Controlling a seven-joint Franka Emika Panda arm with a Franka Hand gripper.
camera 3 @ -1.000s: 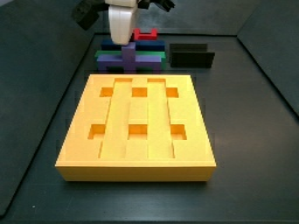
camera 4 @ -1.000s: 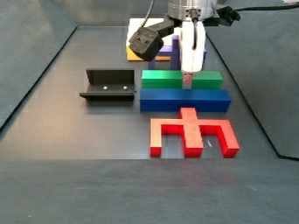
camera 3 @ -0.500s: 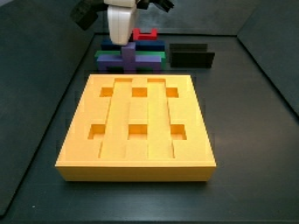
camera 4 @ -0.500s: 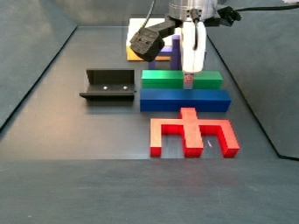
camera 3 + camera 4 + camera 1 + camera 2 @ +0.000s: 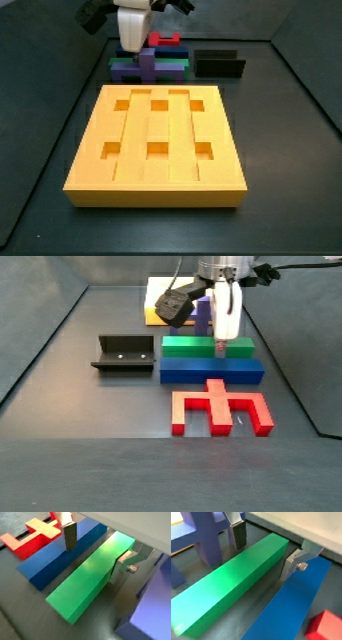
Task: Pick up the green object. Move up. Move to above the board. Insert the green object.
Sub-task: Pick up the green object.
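The green object (image 5: 93, 572) lies flat on the floor between a blue bar (image 5: 60, 559) and a purple block (image 5: 204, 537). It also shows in the wrist view (image 5: 231, 587) and in both side views (image 5: 207, 346) (image 5: 171, 66). My gripper (image 5: 95, 559) is down over it a little off its middle, open, with one finger on each long side. One finger (image 5: 69, 537) stands clear of the bar; whether the opposite finger (image 5: 127, 562) touches the bar's edge I cannot tell. The gripper also shows in the wrist view (image 5: 262, 559) and in both side views (image 5: 221, 344) (image 5: 134, 35). The yellow-orange board (image 5: 158, 140) lies apart from it.
A red forked piece (image 5: 221, 408) lies beyond the blue bar (image 5: 211, 368). The dark fixture (image 5: 123, 353) stands beside the blocks. Dark walls enclose the floor on the sides.
The gripper has shifted slightly sideways over the green object. The green object and the other blocks have not moved.
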